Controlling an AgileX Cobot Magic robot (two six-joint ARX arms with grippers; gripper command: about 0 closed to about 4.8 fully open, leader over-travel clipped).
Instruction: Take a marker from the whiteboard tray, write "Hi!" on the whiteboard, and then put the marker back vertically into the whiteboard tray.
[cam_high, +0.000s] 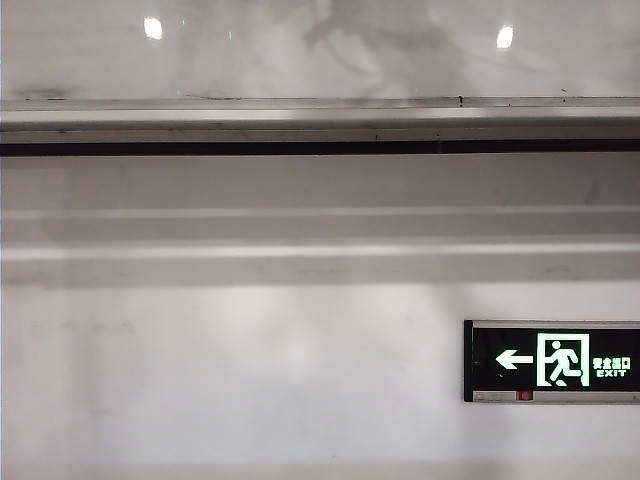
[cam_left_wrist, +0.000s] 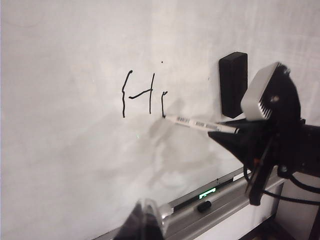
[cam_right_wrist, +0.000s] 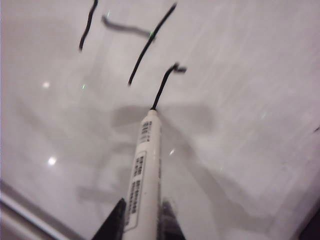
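A: 2 arms here, so which one has the marker (cam_right_wrist: 146, 165)?

B: The right gripper (cam_right_wrist: 142, 220). Its dark fingers (cam_right_wrist: 114, 222) are clamped on the white barrel, 1 on each side. The tip touches the whiteboard (cam_left_wrist: 65, 165) at the foot of the short black stroke that follows the "H".

A: How does that look from the left wrist camera?

B: The marker lies nearly level there, its tip at the base of that stroke, and the right gripper holds its other end, to the side of the writing. A black eraser block (cam_left_wrist: 233, 84) sits on the board just above the gripper.

A: And the left gripper (cam_left_wrist: 145, 222)?

B: Only a blurred tip shows at the frame edge, low in front of the whiteboard tray (cam_left_wrist: 225, 200). Its fingers are together, with nothing between them.

A: Anything on the tray?

B: 1 small dark piece (cam_left_wrist: 204, 205) lies on the ledge. The exterior view shows neither arm, only the tray, the wall and a lit exit sign (cam_high: 552, 361).
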